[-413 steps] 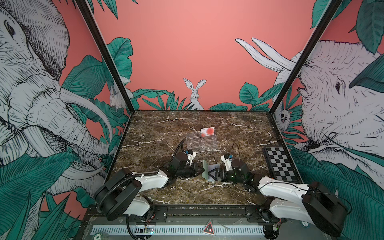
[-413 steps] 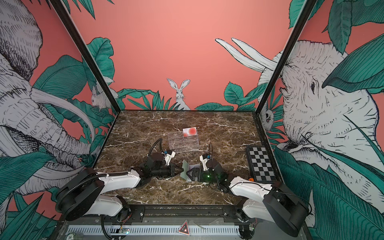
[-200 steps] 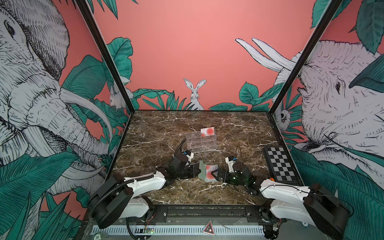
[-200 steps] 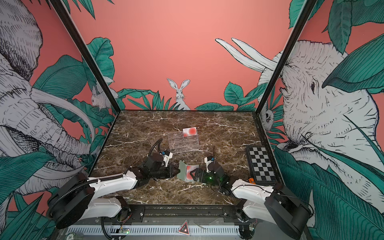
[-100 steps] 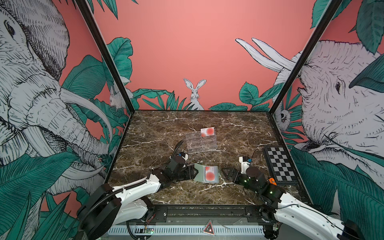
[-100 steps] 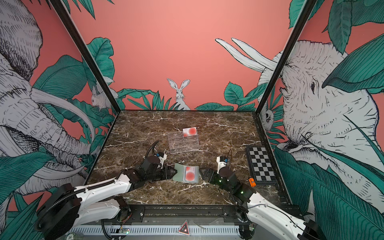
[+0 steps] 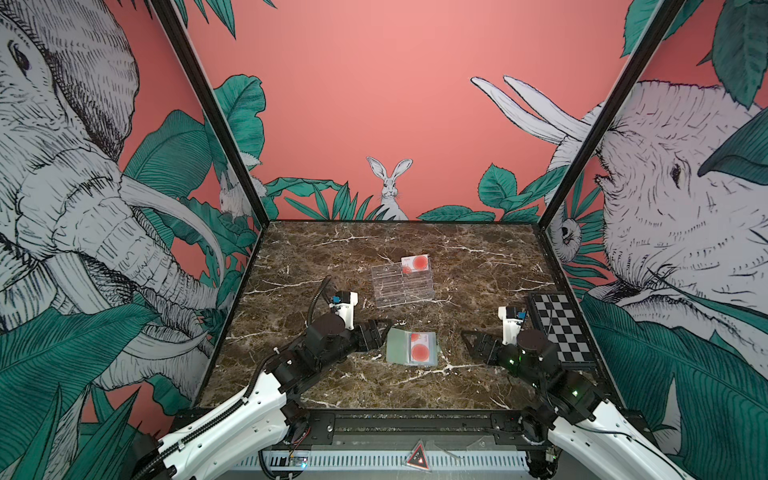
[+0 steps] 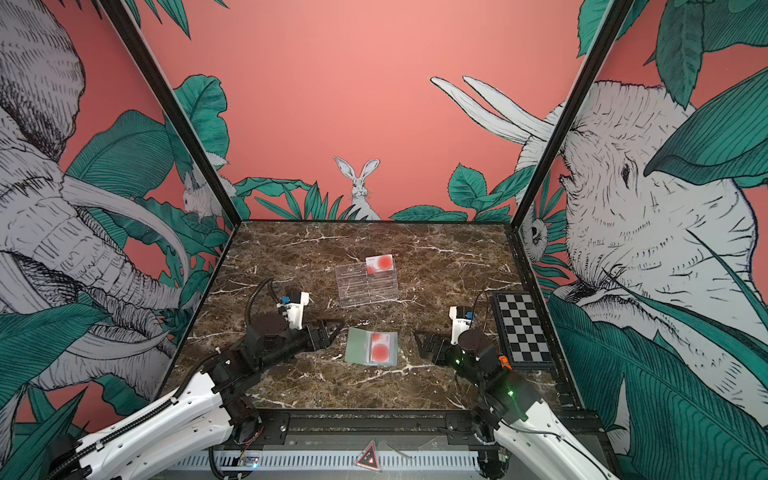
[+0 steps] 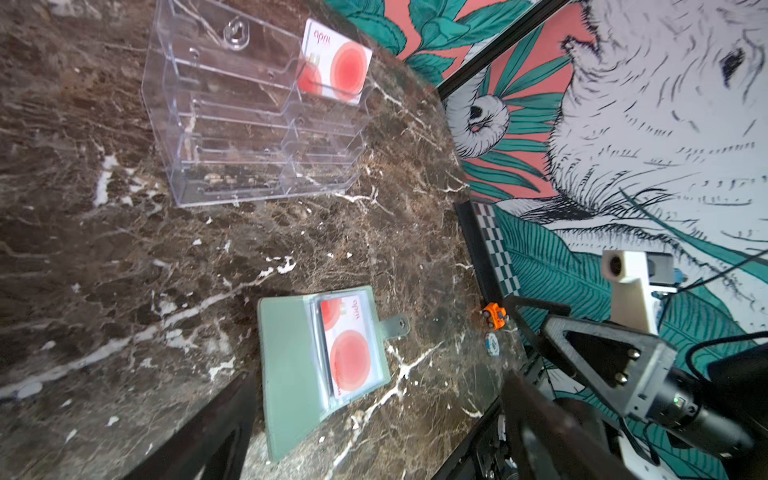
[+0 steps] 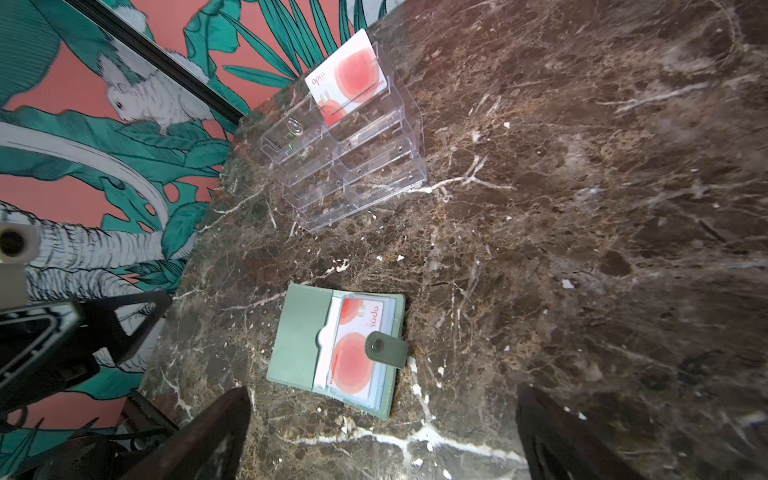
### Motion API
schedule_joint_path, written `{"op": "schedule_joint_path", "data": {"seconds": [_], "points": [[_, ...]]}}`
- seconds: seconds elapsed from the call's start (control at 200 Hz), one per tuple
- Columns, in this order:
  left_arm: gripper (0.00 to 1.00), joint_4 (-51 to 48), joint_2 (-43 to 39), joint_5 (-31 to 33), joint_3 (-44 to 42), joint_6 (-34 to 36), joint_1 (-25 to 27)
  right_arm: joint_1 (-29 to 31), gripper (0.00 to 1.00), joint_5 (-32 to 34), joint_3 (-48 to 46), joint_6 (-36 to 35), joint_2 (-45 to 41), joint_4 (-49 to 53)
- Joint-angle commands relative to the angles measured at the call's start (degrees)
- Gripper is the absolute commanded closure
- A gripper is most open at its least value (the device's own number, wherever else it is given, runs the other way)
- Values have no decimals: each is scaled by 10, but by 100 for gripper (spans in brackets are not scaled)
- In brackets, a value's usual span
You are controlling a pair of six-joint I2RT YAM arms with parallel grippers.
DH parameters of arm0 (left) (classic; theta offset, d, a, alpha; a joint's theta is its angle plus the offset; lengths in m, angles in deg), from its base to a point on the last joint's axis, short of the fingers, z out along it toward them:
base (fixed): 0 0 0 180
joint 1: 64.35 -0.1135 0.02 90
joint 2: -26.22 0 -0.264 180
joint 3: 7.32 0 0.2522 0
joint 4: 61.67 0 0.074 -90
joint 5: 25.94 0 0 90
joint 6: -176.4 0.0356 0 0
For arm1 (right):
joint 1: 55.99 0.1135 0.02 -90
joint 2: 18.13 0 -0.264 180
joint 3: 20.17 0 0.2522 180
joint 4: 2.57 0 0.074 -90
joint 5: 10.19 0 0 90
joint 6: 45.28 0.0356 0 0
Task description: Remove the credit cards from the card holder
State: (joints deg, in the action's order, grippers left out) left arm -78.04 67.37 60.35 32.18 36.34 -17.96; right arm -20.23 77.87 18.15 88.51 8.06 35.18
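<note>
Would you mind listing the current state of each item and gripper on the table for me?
card holder: open, lying flat on the table.
credit card in the holder: not yet pulled out.
clear stand: lower tiers look empty.
credit card in the stand: upright in the top tier.
left gripper: open, empty.
right gripper: open, empty.
checkered board: lying flat.

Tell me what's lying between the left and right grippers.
The sage-green card holder, open and flat on the marble, with a credit card in its sleeve. Both top views show it, touching neither the left gripper nor the right gripper.
</note>
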Motion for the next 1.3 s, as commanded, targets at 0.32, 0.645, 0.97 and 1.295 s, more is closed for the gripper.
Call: {"op": "schedule_joint_path", "data": {"seconds": [0.32,0.645,0.97,1.295], "points": [[8,126,85,-69,1,-56,7,-109,11,-201,141,-146,181,15],[9,183,137,-91,-26,-85,17,-113,26,-277,199,-158,267,0],[14,244,206,-131,-36,-110,23,-113,44,-303,187,-140,279,-26],[17,282,272,-138,-42,-125,41,-67,63,-270,177,-133,310,-36]]}}
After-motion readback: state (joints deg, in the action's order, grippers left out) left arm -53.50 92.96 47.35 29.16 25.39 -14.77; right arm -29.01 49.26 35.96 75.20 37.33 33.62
